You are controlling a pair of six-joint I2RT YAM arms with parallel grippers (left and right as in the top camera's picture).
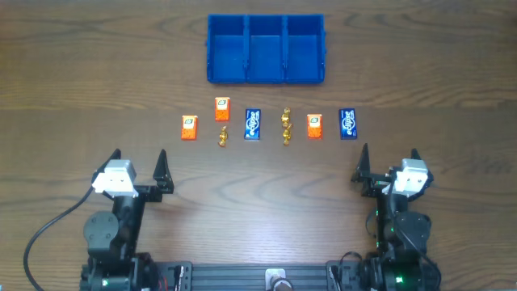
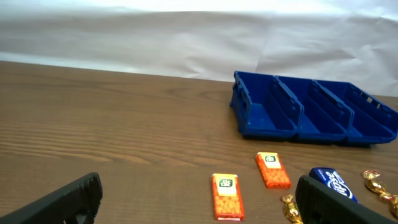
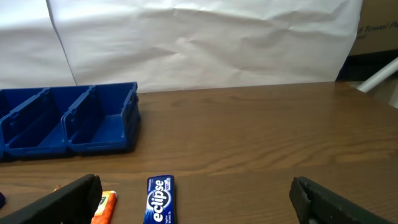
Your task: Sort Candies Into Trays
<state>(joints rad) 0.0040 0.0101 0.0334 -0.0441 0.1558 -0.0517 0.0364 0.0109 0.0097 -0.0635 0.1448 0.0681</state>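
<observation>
Blue three-compartment plastic tray behind row of orange, blue and gold candies; left gripper and right gripper jaws spread wide, holding nothing

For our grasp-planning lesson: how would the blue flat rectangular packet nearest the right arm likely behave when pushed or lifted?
The blue flat rectangular packet lies flat on the wooden table, so it probably slides rather than rolls. Its straight edges suggest stiffness; being thin, it is likely light.
</observation>
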